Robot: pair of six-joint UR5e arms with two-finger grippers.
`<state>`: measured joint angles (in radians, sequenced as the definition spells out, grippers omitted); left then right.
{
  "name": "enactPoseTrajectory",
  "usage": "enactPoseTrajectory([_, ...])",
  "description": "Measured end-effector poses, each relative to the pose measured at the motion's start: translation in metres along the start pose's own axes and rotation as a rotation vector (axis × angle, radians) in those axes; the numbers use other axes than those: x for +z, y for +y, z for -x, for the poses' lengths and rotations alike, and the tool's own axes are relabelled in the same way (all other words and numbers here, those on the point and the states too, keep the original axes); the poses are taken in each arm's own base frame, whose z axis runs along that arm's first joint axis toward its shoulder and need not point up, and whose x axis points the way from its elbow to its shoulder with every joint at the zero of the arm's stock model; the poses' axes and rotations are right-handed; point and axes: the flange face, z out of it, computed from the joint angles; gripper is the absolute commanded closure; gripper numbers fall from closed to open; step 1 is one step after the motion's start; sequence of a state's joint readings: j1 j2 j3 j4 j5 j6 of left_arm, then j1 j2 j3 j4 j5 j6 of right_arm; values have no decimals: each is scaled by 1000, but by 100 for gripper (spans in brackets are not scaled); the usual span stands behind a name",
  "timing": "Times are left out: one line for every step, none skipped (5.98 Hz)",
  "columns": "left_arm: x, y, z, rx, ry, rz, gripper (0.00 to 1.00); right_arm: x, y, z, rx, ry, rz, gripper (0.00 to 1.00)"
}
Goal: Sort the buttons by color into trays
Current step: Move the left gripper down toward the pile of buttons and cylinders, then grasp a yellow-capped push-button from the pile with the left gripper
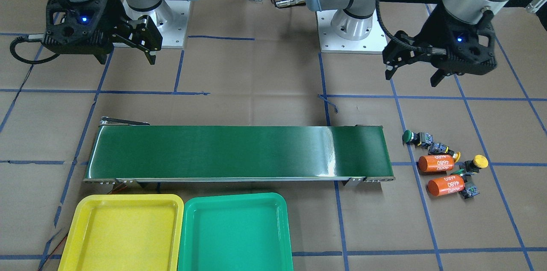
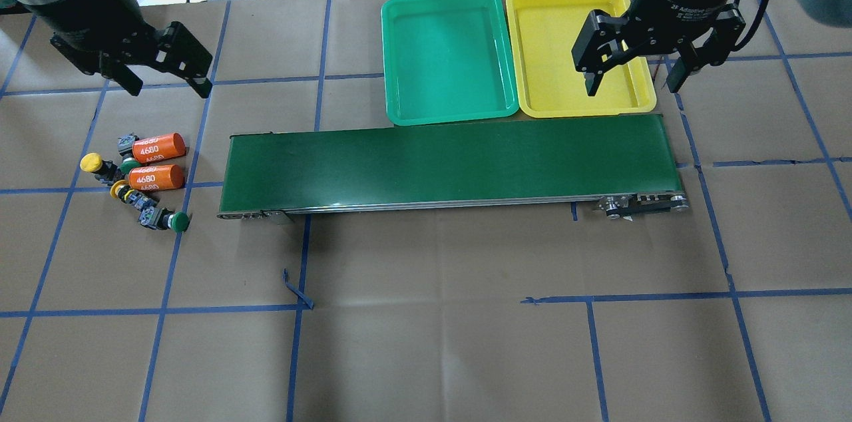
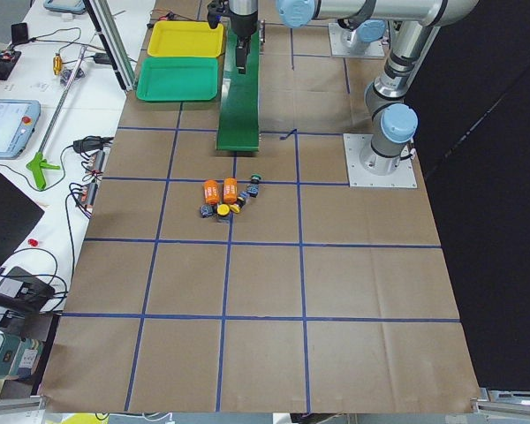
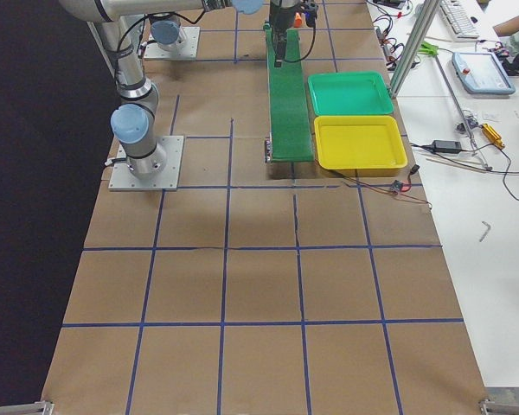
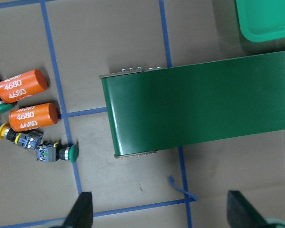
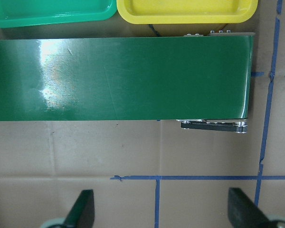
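Several buttons lie in a cluster on the paper at my left end of the table: a yellow-capped one [image 2: 90, 163], another yellow one [image 2: 120, 190], a green-capped one [image 2: 178, 222] and a green cap [image 2: 128, 166] half hidden between two orange cylinders. My left gripper [image 2: 168, 89] hangs open and empty high up, to the right of them. At the far side, the green tray [image 2: 446, 49] and the yellow tray [image 2: 552, 42] sit side by side, both bare. High above the belt's right part, my right gripper [image 2: 632, 88] is open and empty.
A long dark green conveyor belt [image 2: 452, 159] runs across the middle, just in front of the trays. Two orange cylinders [image 2: 158, 146] marked 4680 lie among the buttons. Blue tape lines grid the brown paper. Cables and tools lie beyond the table's far edge.
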<state>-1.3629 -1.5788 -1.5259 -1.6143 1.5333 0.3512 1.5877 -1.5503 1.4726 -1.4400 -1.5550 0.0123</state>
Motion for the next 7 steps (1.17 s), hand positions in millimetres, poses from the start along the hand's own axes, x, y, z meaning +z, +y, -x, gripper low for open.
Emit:
enactPoseTrajectory([8, 2, 39, 37, -1, 21, 2, 0, 0, 0, 0, -1, 1, 0])
enactPoseTrajectory([21, 2, 81, 72, 9, 42, 2, 0, 0, 0, 1, -1, 1, 0])
enactPoseTrajectory([41, -1, 131, 112, 28, 63, 2, 0, 0, 0, 1, 0, 1, 0])
enactPoseTrajectory([61, -4, 173, 157, 19, 69, 3, 0, 0, 0, 2, 0, 0, 0])
enactPoseTrajectory([75, -8, 197, 193, -12, 78, 3, 0, 0, 0, 2, 0, 1, 0])
enactPoseTrajectory([91, -13, 216, 231, -24, 93, 3, 0, 0, 0, 2, -1, 0, 0])
enactPoseTrajectory([116, -17, 241, 269, -25, 98, 3, 0, 0, 0, 2, -1, 1, 0])
